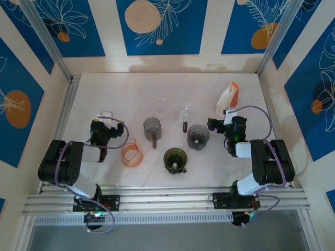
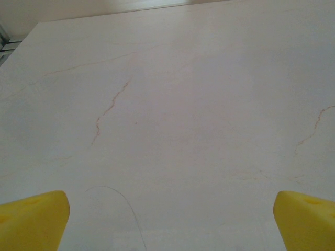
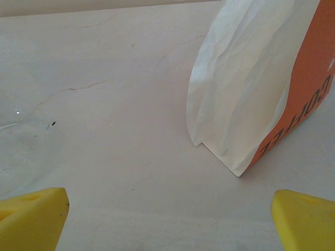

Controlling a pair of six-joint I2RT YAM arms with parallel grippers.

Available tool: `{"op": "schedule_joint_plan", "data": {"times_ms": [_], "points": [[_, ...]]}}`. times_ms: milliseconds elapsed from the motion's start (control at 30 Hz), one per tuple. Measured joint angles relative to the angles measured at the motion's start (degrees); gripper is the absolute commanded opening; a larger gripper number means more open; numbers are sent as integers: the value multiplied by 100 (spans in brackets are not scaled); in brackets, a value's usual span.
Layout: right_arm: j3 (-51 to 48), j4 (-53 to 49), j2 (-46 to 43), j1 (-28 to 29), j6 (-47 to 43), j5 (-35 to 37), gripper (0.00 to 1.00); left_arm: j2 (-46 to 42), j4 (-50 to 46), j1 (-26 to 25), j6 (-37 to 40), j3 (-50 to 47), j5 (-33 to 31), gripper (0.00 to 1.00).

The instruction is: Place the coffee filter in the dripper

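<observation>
Ok, status: left pincer [image 2: 170,209] is spread wide with nothing between its yellow fingers [image 2: 31,219], just bare bench [image 2: 199,78] ahead of it. Right pincer [image 3: 168,209] likewise, released and empty. Ahead and to its right a white-and-orange coffee bag [image 3: 251,89] stands upright on the bench, well apart from the fingers.

We can't pick out a loose filter anywhere. If it lives in that bag, we judge that's why the right arm faces it.

Dripper candidates sit between the two pincers: an orange cup [image 1: 132,155] with a handle just right of the left pincer, a grey funnel-like cup [image 1: 198,136] just left of the right pincer, and a dark green cup [image 1: 175,159] nearer the arm bases. We can't tell which is the dripper. A grey jug [image 1: 152,129] with a brown handle and a small bottle [image 1: 185,121] share the cluster.

Our read: wares are grouped mid-bench so either arm reaches them, with both arms parked low outside. Task not started; first move is locating the filter.
</observation>
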Motion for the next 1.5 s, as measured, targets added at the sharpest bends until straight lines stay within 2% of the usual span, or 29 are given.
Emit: {"op": "schedule_joint_plan", "data": {"times_ms": [1300, 1500], "points": [[31, -24, 9, -116, 79, -175, 99, -2, 7, 20, -15, 28, -13, 100], [629, -1161, -363, -166, 315, -24, 99, -560, -452, 24, -87, 52, -345, 100]]}}
